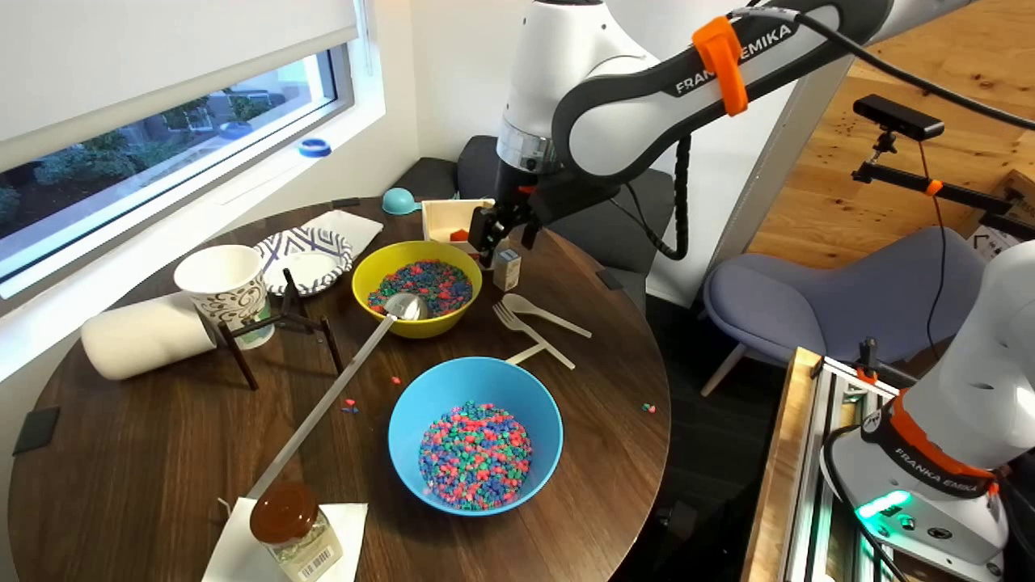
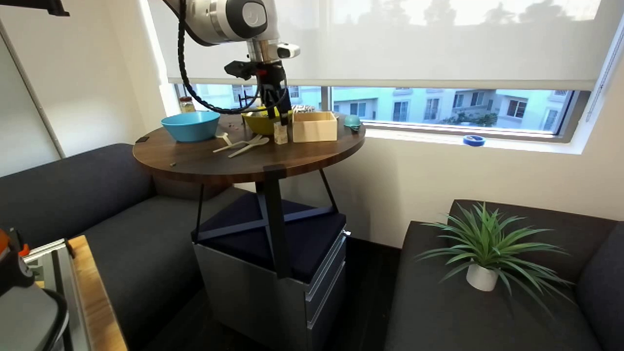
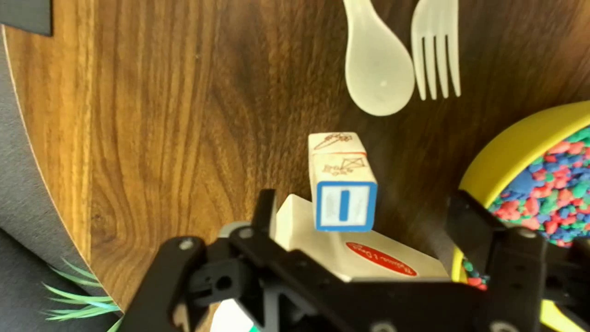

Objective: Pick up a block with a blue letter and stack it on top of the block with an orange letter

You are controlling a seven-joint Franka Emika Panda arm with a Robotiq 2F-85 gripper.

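Note:
Two wooden blocks stand stacked on the table. The upper block (image 3: 345,206) shows a blue letter I in a blue frame on its top face. The lower block (image 3: 337,142) shows a brown drawing and a thin orange-red edge; its letter is hidden. The stack (image 1: 507,270) also shows in both exterior views (image 2: 281,133). My gripper (image 3: 364,198) is open and empty, its fingers apart on either side of the upper block in the wrist view and not touching it. In both exterior views the gripper (image 1: 508,242) is just above the stack (image 2: 283,119).
A wooden box (image 3: 378,251) stands close beside the stack. A yellow bowl (image 3: 502,152) of coloured bits is on its other side. A spoon (image 3: 380,78) and a fork (image 3: 435,46) lie nearby. A blue bowl (image 1: 412,420) and a long ladle (image 1: 331,396) are farther off.

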